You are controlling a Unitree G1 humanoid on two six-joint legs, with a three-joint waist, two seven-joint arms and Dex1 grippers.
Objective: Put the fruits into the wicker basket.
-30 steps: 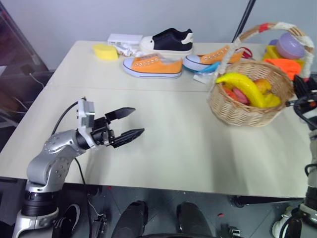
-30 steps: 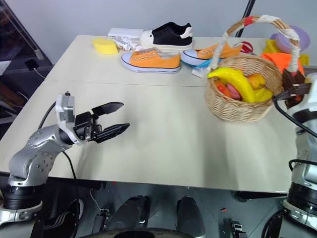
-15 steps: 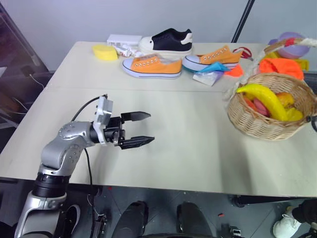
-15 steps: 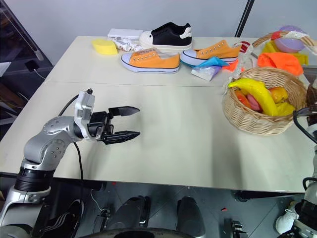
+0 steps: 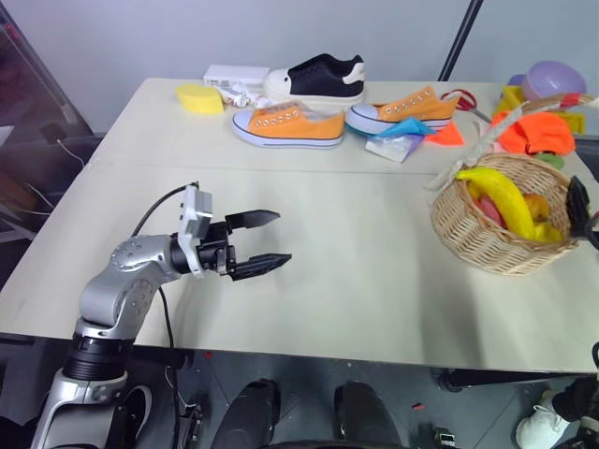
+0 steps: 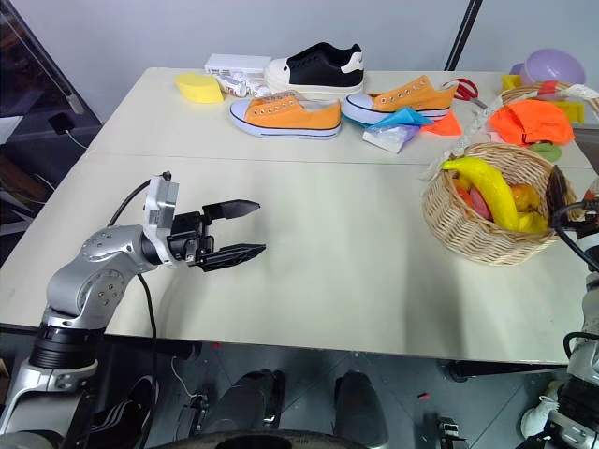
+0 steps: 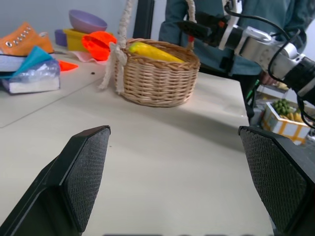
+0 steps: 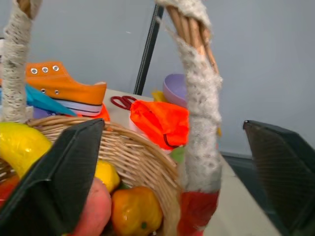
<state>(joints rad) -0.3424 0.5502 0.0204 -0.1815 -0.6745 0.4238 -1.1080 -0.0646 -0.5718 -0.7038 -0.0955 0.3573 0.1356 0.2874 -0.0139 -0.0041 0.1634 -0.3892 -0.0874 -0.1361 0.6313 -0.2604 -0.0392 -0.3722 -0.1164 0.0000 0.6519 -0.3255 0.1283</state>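
Beige table (image 5: 356, 281), seam across; grey wall (image 5: 122, 37) behind.

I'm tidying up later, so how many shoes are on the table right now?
3, all along the table's far edge: a black-and-white sneaker at the back, an orange sneaker in front of it, and another orange sneaker nearer the wicker basket.

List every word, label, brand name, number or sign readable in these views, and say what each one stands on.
No text can be read anywhere.
White box at the table's far edge: any print is too small to tell.
Wrapped packet under the blue sheet: no legible label.
Orange sneakers and the black sneaker: no readable brand mark.
Wicker basket and the banana: no lettering.
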